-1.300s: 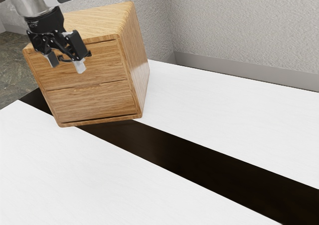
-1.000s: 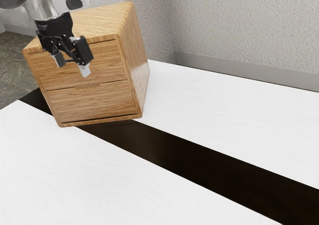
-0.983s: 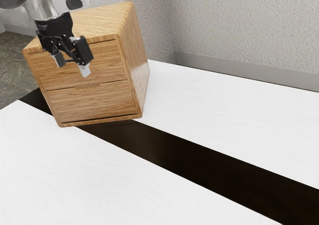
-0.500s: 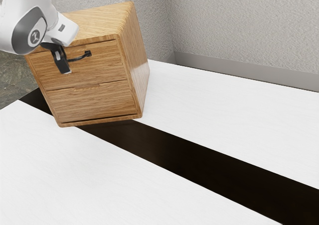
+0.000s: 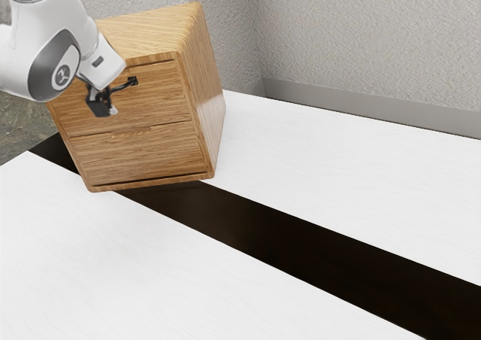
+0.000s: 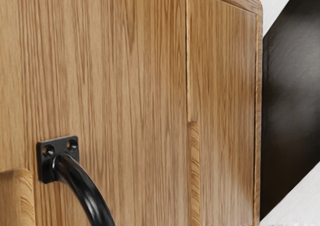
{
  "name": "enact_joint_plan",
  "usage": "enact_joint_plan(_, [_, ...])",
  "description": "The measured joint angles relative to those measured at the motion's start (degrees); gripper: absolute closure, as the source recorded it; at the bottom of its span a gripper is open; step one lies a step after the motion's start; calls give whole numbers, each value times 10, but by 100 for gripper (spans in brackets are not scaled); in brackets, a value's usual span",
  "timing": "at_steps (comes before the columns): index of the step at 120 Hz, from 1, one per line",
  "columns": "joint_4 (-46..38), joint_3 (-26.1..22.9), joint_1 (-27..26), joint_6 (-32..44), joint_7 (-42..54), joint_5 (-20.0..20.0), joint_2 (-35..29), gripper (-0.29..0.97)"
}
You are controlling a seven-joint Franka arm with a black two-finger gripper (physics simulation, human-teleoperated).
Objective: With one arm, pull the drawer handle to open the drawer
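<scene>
White tabletop (image 5: pixel 113 280) up close, black stripe (image 5: pixel 301 242) across. Farther left, wooden cabinet (image 5: pixel 150 144); top drawer (image 5: pixel 161 99) looking flush. Drawer handle (image 5: pixel 125 83): thin rigid black bar, probably slick, best hooked mid-span. Light pull likely enough. Claw (image 5: pixel 101 105) at its left end, opening impossible to tell.

A light brown wooden drawer front (image 6: pixel 115 76) is very close. A black curved metal handle (image 6: pixel 82 188) is fixed to it by a small square plate (image 6: pixel 57 156) with two screw holes. Beside the wood lies the white table (image 6: pixel 297 208) with a black stripe (image 6: pixel 290 111).
</scene>
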Motion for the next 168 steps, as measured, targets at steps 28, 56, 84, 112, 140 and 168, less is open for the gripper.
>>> enact_joint_plan(28, [-6, -1, 20, 10, 43, -12, 11, 0])
enact_joint_plan(56, [-27, -6, 21, 11, 73, -15, 4, -2])
enact_joint_plan(84, [-50, -5, 15, 7, 93, -15, -24, 3])
enact_joint_plan(112, [-115, -6, 10, 10, 106, -15, -70, 0])
enact_joint_plan(140, [-173, -8, 2, 11, 114, -15, -136, 0])
enact_joint_plan(168, [-236, -8, -13, 12, 120, -14, -201, 0])
